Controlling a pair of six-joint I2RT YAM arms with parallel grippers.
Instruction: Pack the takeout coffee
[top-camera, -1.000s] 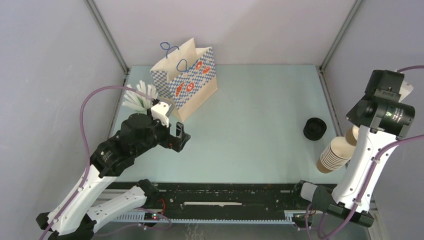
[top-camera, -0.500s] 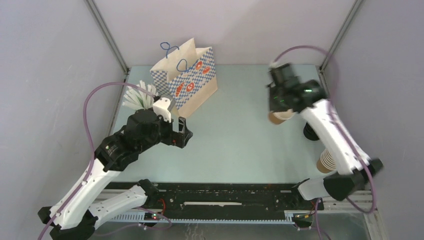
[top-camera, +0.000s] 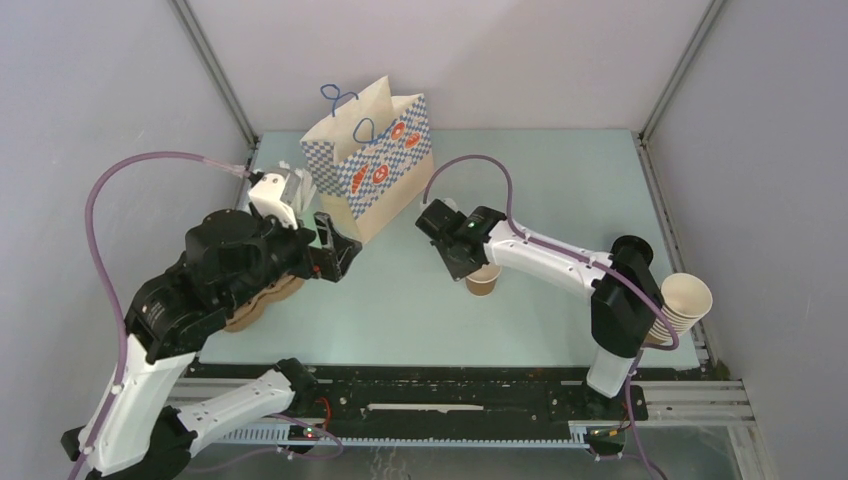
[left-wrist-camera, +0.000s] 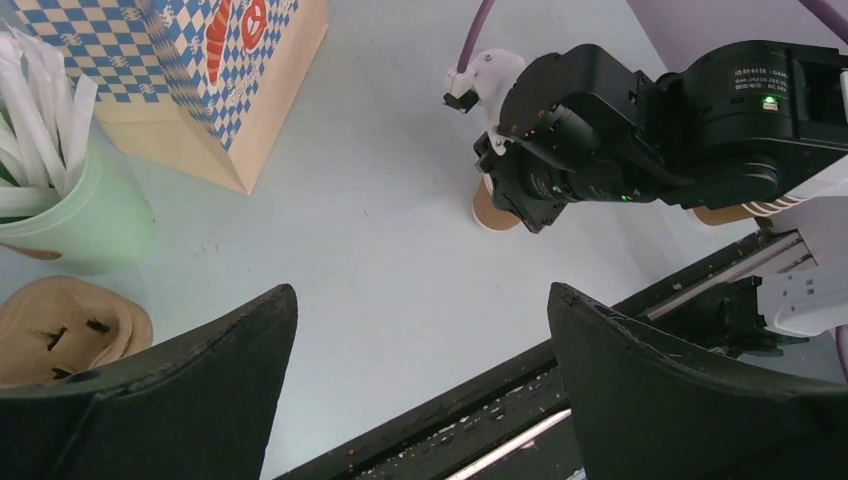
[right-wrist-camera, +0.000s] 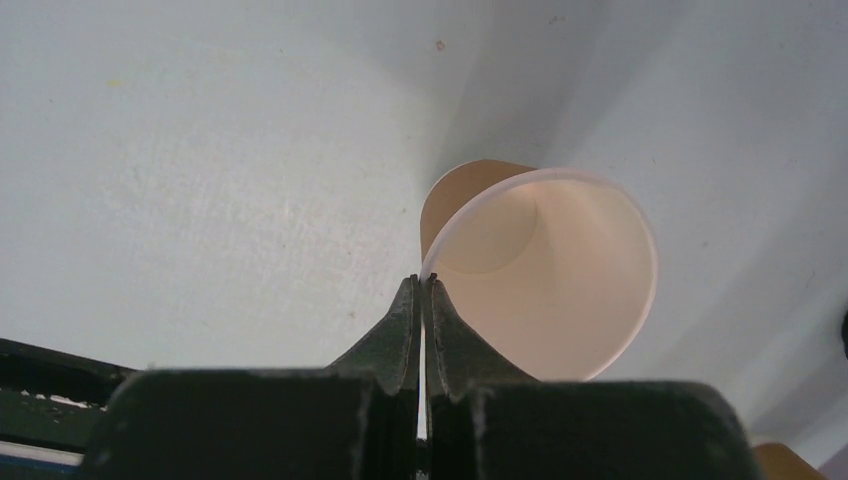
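While my right gripper (right-wrist-camera: 422, 288) is clamped on the rim of the paper cup (top-camera: 483, 283) at mid-table, right of the checkered bag (top-camera: 375, 165), I judge that packing has not begun. The cup has no lid. My left gripper (left-wrist-camera: 420, 300) stands wide apart. The bag's inside is hidden.

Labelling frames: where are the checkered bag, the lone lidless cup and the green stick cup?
checkered bag (top-camera: 385, 170), top external view, printed face
lone lidless cup (right-wrist-camera: 560, 290), right wrist view, inner wall
green stick cup (left-wrist-camera: 80, 225), left wrist view, outer wall
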